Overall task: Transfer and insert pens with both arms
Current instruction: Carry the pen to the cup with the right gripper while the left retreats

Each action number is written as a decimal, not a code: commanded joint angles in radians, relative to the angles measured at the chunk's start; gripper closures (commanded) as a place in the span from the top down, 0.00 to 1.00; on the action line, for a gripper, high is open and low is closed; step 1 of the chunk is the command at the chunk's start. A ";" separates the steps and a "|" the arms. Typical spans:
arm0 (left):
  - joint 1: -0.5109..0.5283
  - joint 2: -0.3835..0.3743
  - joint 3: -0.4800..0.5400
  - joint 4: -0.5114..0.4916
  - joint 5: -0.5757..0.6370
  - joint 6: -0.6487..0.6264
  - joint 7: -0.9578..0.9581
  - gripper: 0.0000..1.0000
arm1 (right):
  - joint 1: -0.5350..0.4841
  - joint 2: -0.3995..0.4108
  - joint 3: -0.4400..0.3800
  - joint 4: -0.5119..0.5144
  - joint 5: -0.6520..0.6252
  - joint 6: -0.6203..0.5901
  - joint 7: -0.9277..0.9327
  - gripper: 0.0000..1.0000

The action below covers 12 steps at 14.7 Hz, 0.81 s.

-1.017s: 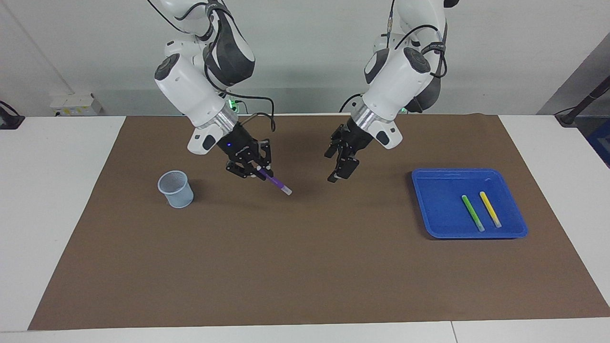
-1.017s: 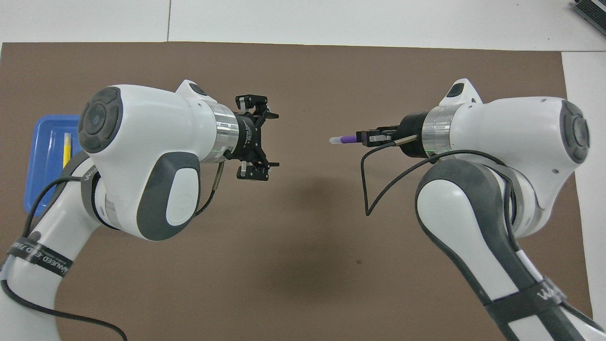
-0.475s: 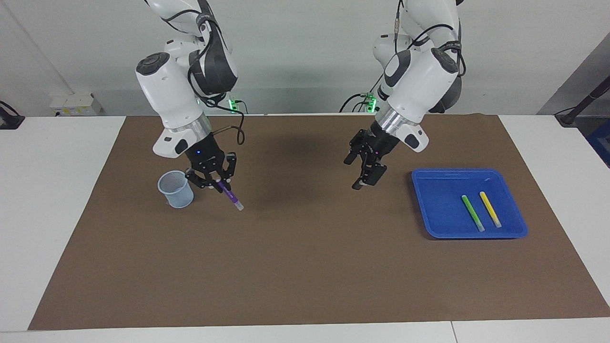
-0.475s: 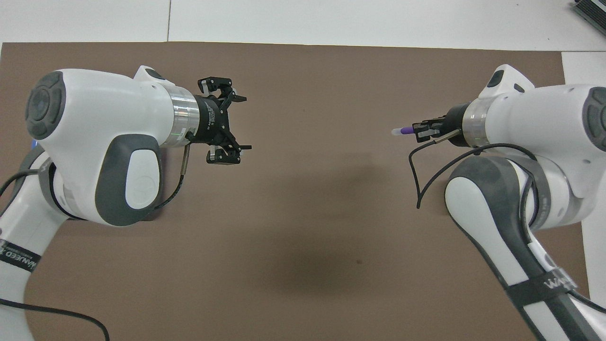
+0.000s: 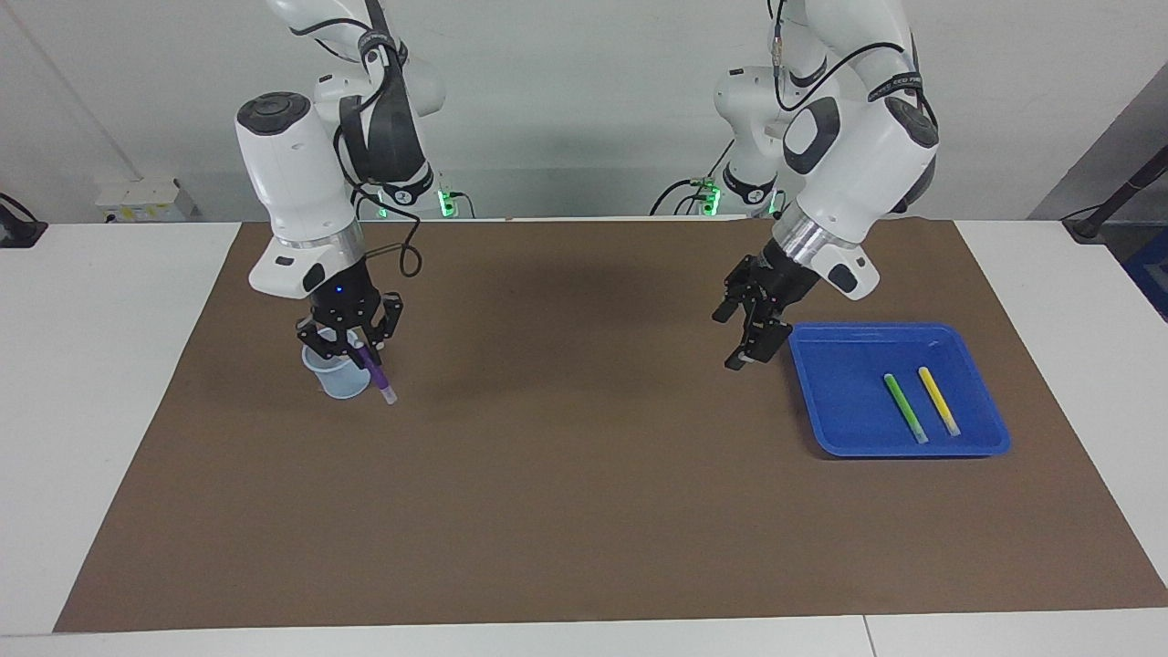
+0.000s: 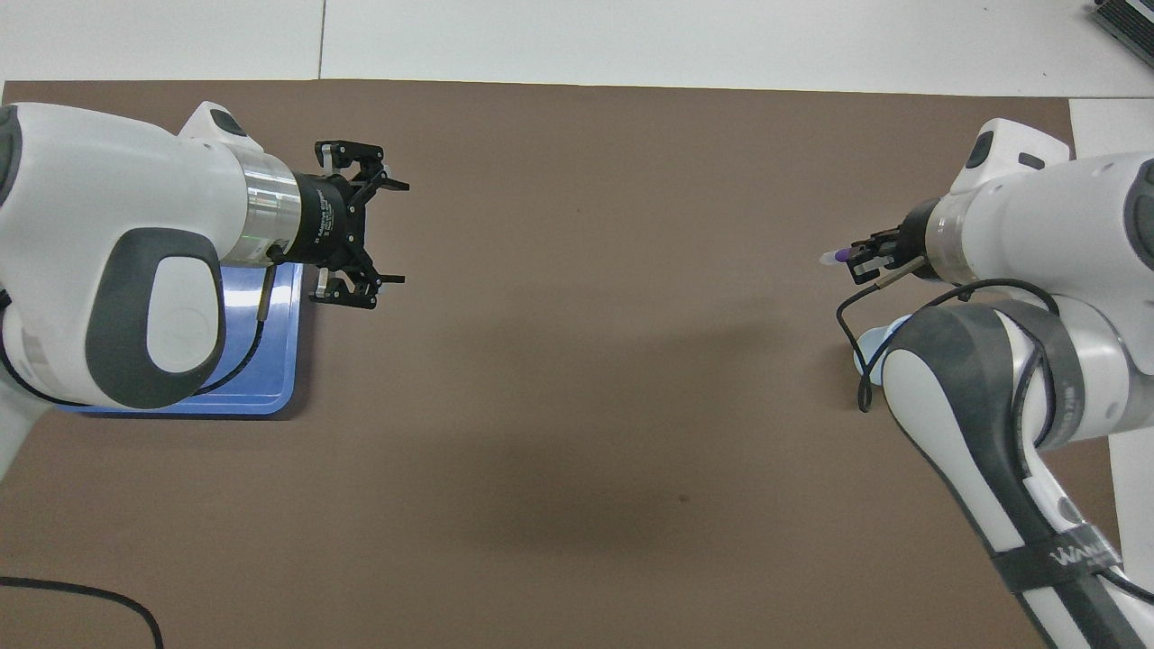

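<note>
Brown mat [image 5: 584,511]: two pens in tray [image 5: 844,443], right claw [image 5: 358,345] pinching purple pen [image 5: 374,372], left claw [image 5: 753,319] spread.

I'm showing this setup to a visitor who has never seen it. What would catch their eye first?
Probably the purple pen, clamped in the right end effector and slanting down over the pale cup at the right arm's end of the table. Next, the bright blue tray at the left arm's end, holding a green pen and a yellow pen side by side, with the open left end effector over the mat beside it.

Facing view high, facing robots; overhead view steep above arms; both share brown mat [image 5: 584,493].
</note>
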State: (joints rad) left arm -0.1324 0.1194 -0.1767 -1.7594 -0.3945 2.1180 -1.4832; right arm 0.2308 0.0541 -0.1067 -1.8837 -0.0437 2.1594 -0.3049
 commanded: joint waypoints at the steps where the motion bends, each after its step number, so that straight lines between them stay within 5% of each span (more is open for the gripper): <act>1: 0.065 -0.037 -0.004 -0.005 0.014 -0.105 0.164 1.00 | -0.019 -0.019 0.004 0.024 -0.062 -0.088 -0.059 0.00; 12: 0.283 -0.075 -0.004 -0.029 0.206 -0.276 0.774 1.00 | -0.093 -0.039 0.004 0.020 -0.114 -0.231 -0.181 0.00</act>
State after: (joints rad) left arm 0.1130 0.0753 -0.1729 -1.7606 -0.2314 1.8626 -0.8055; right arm 0.1533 0.0359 -0.1116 -1.8551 -0.1398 1.9637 -0.4682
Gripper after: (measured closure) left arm 0.000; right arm 0.789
